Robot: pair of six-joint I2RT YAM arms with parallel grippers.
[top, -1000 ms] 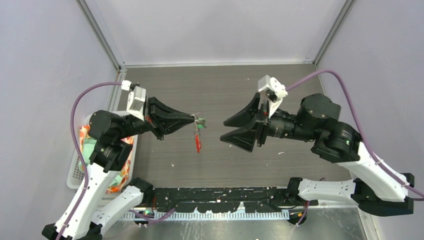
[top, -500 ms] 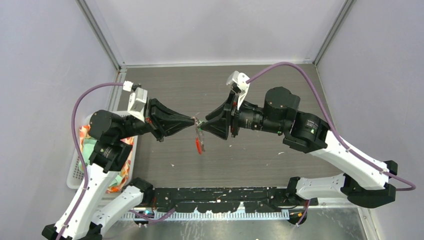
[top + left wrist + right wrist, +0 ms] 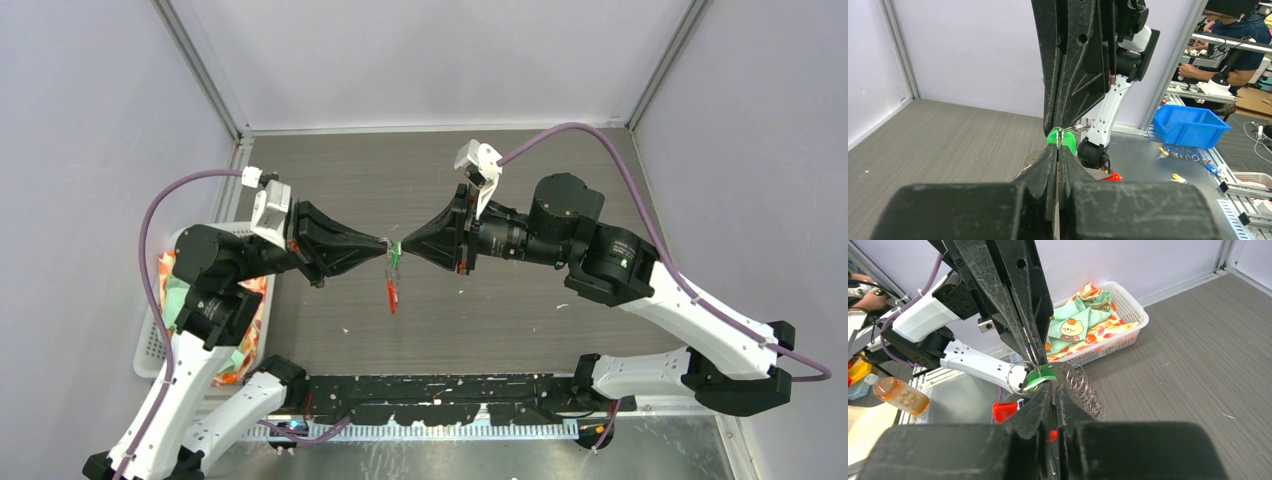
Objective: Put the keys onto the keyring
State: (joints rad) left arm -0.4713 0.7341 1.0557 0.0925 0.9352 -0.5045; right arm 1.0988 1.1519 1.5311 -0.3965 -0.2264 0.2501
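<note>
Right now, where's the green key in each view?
Top external: green key, centre, where the two gripper tips meet.
Left wrist: centre, just beyond the left gripper.
Right wrist: centre-left, at the tips of the right gripper.
Shared landmark: the left gripper, shut on the keyring beside the key.

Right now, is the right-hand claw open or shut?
Shut: the right gripper has its two fingers pinched together on the green key, with no gap showing.
</note>
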